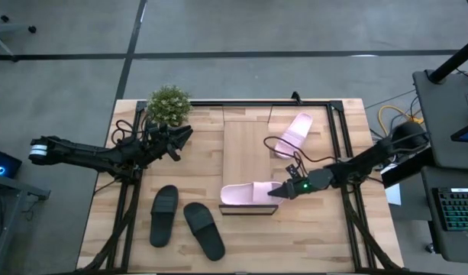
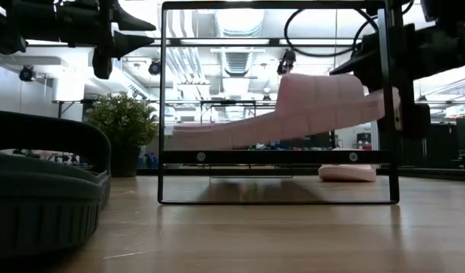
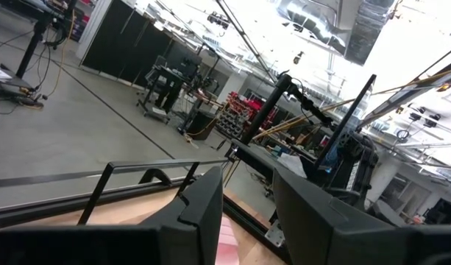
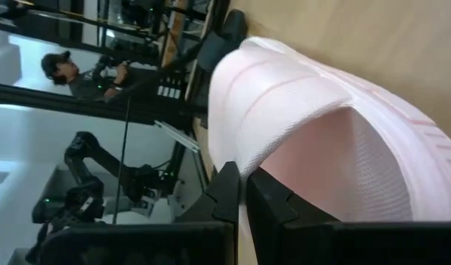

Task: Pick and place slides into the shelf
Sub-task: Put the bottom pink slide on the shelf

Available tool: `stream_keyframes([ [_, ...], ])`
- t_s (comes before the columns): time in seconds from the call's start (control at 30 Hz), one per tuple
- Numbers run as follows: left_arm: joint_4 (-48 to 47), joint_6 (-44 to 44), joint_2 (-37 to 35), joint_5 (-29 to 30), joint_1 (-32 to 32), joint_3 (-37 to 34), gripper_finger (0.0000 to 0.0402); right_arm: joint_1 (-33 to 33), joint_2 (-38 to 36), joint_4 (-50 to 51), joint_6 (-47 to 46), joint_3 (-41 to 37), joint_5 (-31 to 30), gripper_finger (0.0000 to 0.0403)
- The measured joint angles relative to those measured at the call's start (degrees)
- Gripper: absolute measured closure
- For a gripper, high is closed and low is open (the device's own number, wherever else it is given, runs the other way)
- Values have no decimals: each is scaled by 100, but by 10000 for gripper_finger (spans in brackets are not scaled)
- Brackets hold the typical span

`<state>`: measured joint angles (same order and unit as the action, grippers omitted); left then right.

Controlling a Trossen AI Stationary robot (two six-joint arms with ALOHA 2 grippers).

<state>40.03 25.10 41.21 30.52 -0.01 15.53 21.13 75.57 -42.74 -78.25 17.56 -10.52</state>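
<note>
Light plank table (image 1: 104, 221) on a grey floor, with a workshop room visible behind it in the low view. A small potted plant (image 1: 169, 104) stands at the far left corner of the table.

Shelf (image 1: 245, 149): light-wood board on a thin dark frame, lying mid-table.

Right end effector (image 1: 277, 192) is at the near end of the shelf, fingers pinched on the edge of a pale pink slide (image 1: 245, 194). In the right wrist view the two dark fingers (image 4: 229, 193) sit close together with the pink strap edge between them. In the low view this slide is tilted, its gripped end higher, inside the dark frame above the board (contact with the board cannot be told).

Second pink slide (image 1: 293, 134) lies beyond the far right side of the shelf, angled.

Two black slides (image 1: 164, 215) (image 1: 204, 229) lie side by side on the table, left of the shelf near the front edge, untouched.

Left end effector (image 1: 180, 138) hovers beside the plant, left of the shelf, fingers parted with nothing between them; a person shows in the room in the right wrist view
</note>
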Motion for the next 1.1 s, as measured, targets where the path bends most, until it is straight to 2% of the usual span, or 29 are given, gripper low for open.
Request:
stream_keyframes([
  [0.23, 0, 0, 0, 0, 0, 0, 294, 0, 598, -804, -26, -4, 153, 395],
  [0.7, 3, 2, 1, 0, 0, 0, 294, -2, 1012, -870, -361, -11, 183, 390],
  [0.8, 2, 2, 0, 0, 0, 0, 294, -2, 1000, -859, -429, -10, 189, 373],
  [1.1, 2, 2, 1, 0, 0, 0, 294, 0, 997, -776, -733, -11, 381, 286],
])
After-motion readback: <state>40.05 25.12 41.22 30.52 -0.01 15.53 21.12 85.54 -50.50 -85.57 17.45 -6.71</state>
